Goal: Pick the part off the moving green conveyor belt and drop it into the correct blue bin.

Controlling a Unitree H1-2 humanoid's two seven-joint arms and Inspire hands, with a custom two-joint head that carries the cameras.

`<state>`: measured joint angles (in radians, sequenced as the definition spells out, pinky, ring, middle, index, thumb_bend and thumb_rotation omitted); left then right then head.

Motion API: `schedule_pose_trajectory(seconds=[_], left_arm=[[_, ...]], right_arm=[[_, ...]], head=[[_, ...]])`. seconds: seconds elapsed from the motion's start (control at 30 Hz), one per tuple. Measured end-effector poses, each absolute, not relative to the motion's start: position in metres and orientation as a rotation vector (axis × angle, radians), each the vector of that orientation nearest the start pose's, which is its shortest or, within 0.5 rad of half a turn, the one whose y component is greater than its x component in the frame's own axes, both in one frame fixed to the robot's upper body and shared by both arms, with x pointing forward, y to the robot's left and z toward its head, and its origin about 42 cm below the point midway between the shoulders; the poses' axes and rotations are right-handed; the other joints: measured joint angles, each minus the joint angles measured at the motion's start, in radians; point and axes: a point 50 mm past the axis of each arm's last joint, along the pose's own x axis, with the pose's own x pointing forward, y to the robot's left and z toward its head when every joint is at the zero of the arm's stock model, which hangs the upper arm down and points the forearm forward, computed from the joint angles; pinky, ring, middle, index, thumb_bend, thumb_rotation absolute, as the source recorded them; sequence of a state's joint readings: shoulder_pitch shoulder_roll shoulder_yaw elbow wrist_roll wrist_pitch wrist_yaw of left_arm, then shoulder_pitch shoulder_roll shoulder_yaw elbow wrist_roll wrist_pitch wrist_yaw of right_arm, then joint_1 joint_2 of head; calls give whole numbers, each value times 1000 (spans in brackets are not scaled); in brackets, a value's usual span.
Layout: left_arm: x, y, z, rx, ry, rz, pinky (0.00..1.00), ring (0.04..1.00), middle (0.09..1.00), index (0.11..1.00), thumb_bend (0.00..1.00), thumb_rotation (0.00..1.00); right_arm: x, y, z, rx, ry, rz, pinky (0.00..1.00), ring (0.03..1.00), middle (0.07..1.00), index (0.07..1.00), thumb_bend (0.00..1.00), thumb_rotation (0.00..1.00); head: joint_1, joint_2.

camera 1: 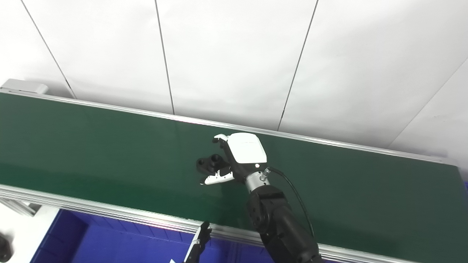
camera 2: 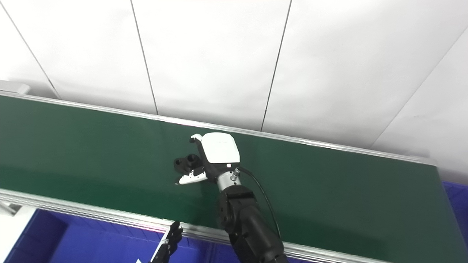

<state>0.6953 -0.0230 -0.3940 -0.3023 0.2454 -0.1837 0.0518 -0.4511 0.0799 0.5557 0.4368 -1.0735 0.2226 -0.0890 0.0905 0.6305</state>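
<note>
A small black part with round bosses lies on the green conveyor belt, near the middle. My right hand, white-backed, reaches over the belt from the near side and brackets the part. Its fingers curve above the part and its thumb sits just below it, both spread wider than the part, so the hand is open. Only the dark tips of my left hand show at the bottom edge, over the blue bin; its posture is unclear.
An aluminium rail edges the belt's near side, another the far side. White wall panels stand behind. A second blue bin shows at the right edge. A dark object lies at the bottom left.
</note>
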Motion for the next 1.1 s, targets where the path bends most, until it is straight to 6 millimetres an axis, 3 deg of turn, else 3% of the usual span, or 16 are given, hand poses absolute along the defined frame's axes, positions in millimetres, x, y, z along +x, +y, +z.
schedule_pose_trajectory(seconds=[0.13, 0.87, 1.1], left_arm=[[55, 128, 86, 47, 147, -158, 966, 964, 976, 1000, 579, 1000], [51, 129, 92, 46, 160, -161, 959, 963, 975, 1000, 545, 965], [51, 129, 93, 45, 162, -162, 952, 958, 974, 1000, 557, 995]], right_arm=[[371, -22, 112, -1297, -256, 377, 138, 204, 467, 489, 529, 3], [375, -31, 124, -1418, -267, 380, 131, 197, 470, 487, 530, 0], [349, -42, 131, -1352, -294, 381, 127, 191, 470, 486, 529, 0]], head=[[2, 6], [-32, 26], [-64, 46]])
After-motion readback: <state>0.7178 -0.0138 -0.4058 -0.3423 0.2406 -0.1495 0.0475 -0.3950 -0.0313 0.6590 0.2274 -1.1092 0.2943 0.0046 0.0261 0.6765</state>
